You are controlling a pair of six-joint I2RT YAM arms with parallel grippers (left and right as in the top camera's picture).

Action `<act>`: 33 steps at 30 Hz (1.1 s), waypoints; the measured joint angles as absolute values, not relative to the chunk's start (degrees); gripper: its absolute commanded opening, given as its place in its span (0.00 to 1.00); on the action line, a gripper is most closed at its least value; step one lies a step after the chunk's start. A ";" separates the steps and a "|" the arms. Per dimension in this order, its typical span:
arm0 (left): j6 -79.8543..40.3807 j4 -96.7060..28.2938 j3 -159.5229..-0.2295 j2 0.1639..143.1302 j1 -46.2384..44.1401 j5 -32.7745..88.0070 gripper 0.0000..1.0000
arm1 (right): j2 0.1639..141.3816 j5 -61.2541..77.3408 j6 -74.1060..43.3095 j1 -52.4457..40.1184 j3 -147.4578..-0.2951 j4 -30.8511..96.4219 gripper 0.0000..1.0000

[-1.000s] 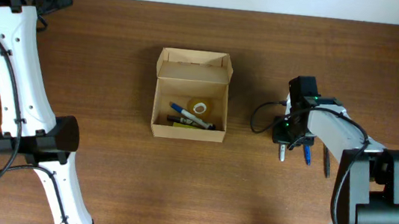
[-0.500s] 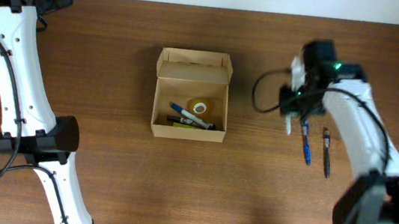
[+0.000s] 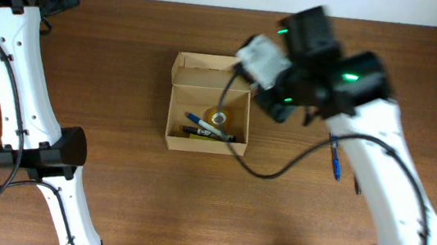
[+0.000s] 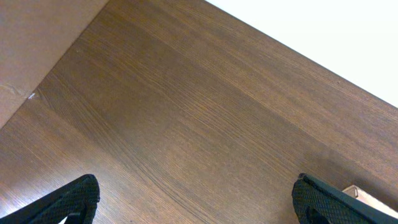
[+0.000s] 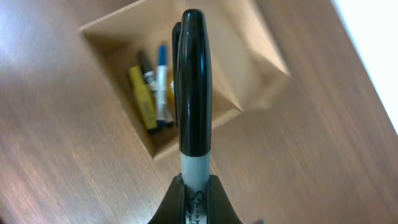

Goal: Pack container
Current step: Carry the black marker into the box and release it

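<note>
The overhead camera looks straight down from well above onto the wooden table (image 3: 151,206), whose far edge lies at 12 o'clock, with the cardboard box (image 3: 203,73) near mid-frame. The left wrist camera sits low and close, facing aslant across bare wood to the table's edge at 2 o'clock; the left gripper (image 4: 194,205) shows only as tips at 7 and 5 o'clock. The right wrist camera looks down past a black marker (image 5: 193,81) that rises from 6 o'clock. It sees the same box and the pens (image 5: 160,81) in it, as the overhead does.

1. The right arm (image 3: 323,73), blurred, covers the container (image 3: 204,71)'s far right corner.
2. Above the container, the marker (image 5: 192,87)'s lower end is cut off by the right wrist view's bottom edge.
3. Inside the container, blurred pens (image 5: 155,87), perhaps three.
</note>
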State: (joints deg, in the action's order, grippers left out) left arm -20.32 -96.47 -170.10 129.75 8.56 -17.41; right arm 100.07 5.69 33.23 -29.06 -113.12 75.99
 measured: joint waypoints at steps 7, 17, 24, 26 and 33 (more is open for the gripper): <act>-20.32 -96.47 -170.10 129.75 8.54 -17.39 1.00 | 112.75 5.72 41.56 -34.61 -112.81 70.28 0.04; -20.32 -96.47 -170.10 129.75 8.56 -17.41 1.00 | 127.35 10.26 42.46 -34.61 -112.60 68.23 0.04; -20.32 -96.47 -170.10 129.75 8.56 -17.41 1.00 | 132.09 11.57 41.76 -34.61 -112.51 68.23 0.46; -20.32 -96.47 -170.10 129.75 8.56 -17.41 1.00 | 132.18 11.57 40.88 -34.72 -112.49 68.16 0.46; -20.32 -96.44 -170.10 129.75 8.56 -17.39 1.00 | 132.03 10.39 32.58 -35.94 -117.05 73.45 0.49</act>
State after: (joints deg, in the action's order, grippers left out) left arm -20.32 -96.44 -170.10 129.75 8.56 -17.39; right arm 132.03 10.39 32.58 -35.94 -117.05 73.45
